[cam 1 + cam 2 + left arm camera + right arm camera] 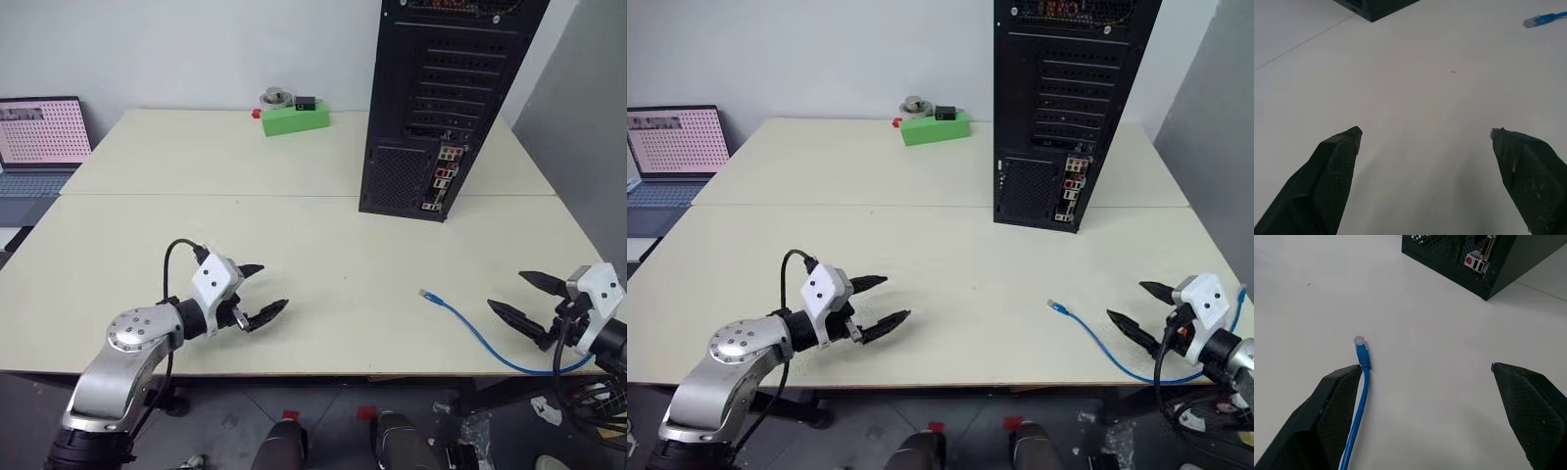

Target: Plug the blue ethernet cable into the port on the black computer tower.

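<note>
The right gripper (531, 304) hovers well above the cream table (294, 255) near its front edge, and its two black fingers stand wide apart with nothing between them. The blue ethernet cable (470, 328) lies flat on the table just beside this gripper, on the side toward the other arm; its clear plug (1359, 343) rests a little ahead of one fingertip and is not touched. The black computer tower (446, 98) stands upright well beyond the right gripper, and its rear face with the small coloured connectors (444, 176) is turned toward the robot. The left gripper (265, 291) is well apart from the cable, also well above the table, fingers spread and empty.
</note>
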{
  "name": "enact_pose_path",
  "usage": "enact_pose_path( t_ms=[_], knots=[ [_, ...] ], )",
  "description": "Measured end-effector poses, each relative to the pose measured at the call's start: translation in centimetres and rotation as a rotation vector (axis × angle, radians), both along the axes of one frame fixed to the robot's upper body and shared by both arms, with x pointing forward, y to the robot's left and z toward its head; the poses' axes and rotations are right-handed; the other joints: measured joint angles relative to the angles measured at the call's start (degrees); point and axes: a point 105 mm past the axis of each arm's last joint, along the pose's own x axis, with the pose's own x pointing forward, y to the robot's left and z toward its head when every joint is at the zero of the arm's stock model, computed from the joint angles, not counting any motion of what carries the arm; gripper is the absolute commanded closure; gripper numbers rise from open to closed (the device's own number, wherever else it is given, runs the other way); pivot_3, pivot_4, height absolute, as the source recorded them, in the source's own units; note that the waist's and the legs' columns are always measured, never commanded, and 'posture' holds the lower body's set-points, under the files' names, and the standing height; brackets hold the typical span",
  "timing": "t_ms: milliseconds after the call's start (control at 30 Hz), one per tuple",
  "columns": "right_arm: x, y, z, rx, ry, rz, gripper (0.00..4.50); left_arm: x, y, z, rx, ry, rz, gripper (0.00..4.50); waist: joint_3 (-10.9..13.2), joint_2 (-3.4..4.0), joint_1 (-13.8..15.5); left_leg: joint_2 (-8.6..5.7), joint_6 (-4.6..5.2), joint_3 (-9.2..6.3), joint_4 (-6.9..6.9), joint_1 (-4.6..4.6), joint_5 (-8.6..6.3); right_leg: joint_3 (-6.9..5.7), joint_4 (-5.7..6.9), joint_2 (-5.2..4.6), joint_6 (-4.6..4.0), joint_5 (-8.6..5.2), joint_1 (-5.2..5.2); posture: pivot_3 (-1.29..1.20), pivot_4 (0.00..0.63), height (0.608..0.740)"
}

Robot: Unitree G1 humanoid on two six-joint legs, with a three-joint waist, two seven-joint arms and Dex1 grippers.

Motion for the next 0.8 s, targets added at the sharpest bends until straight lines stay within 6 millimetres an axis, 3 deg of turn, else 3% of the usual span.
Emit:
enact_pose_path(
  t_ms=[433,567,800],
  knots=[
    [-1.0,0.7,0.0,-0.012,0.037,0.049,0.00,-1.0,-0.3,0.1,0.020,0.033,-0.063,0.01,0.07,-0.11,0.08,0.01,0.00,0.01,0.00,-0.03,0.00,0.00,0.00,0.00,0.00,0.00,-0.04,0.00,0.150,0.740],
    [-1.6,1.5,0.4,-0.031,0.052,0.092,0.00,-1.3,-1.2,0.6,0.045,0.031,-0.126,0.01,0.07,-0.12,0.06,0.02,-0.01,0.02,0.00,-0.04,-0.01,0.00,-0.01,0.00,0.00,0.00,-0.04,0.00,0.150,0.740],
    [-1.8,3.5,-0.7,-0.078,0.105,0.148,0.00,-1.9,-4.1,1.7,0.113,0.006,-0.396,0.01,0.16,-0.27,-0.01,0.09,-0.02,0.19,0.06,-0.04,-0.01,0.02,-0.07,0.00,0.00,0.00,-0.06,0.00,0.150,0.740]
  ],
)
